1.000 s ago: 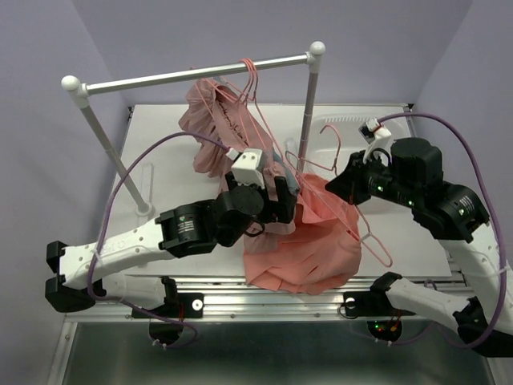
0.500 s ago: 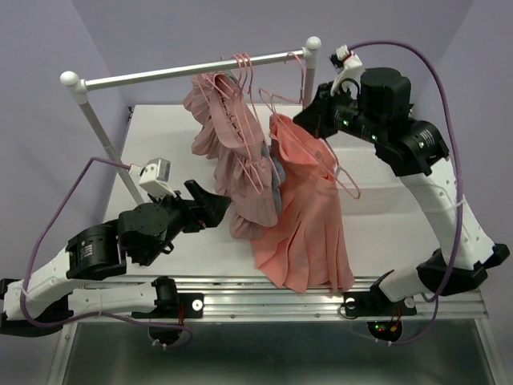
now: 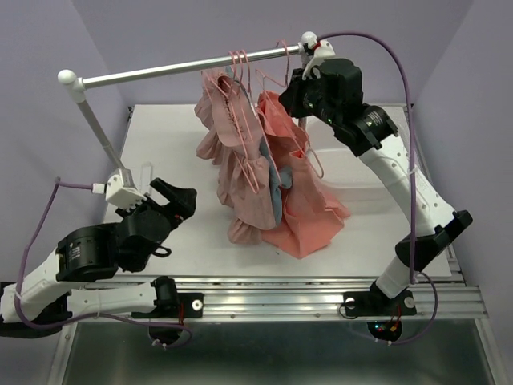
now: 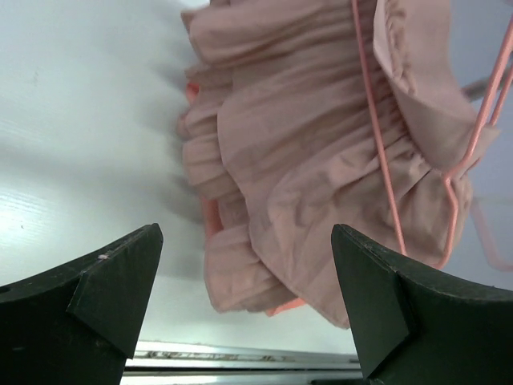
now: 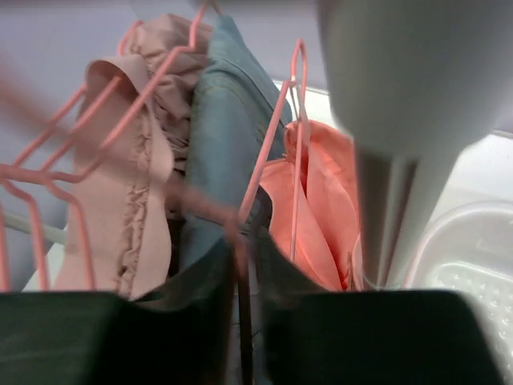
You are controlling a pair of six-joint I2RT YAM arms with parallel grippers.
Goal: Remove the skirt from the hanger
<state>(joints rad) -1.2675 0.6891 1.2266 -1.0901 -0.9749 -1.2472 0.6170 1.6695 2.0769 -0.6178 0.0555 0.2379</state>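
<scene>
Left fingers [image 3: 183,195] are spread and empty, raised at the near left, clear of the clothes. The skirt [image 3: 309,200] hangs right of the ruffled garment [image 3: 240,172], its hem bunching on the table [image 3: 160,136]. It remains on its hanger [image 5: 293,160], which the right fingers [image 3: 295,88] are releasing beside the rail [image 3: 176,70], which takes its weight.

I work in a corner of plain lavender-painted walls [image 3: 144,32], evenly lit. My flat white table top [image 3: 168,144] carries a silver metal clothes rail with white ball ends [image 3: 152,73] on a slanting white post [image 3: 102,132]. A ribbed aluminium frame [image 3: 264,298] edges the near side; below it lies what may be grey floor [image 3: 240,357].
</scene>
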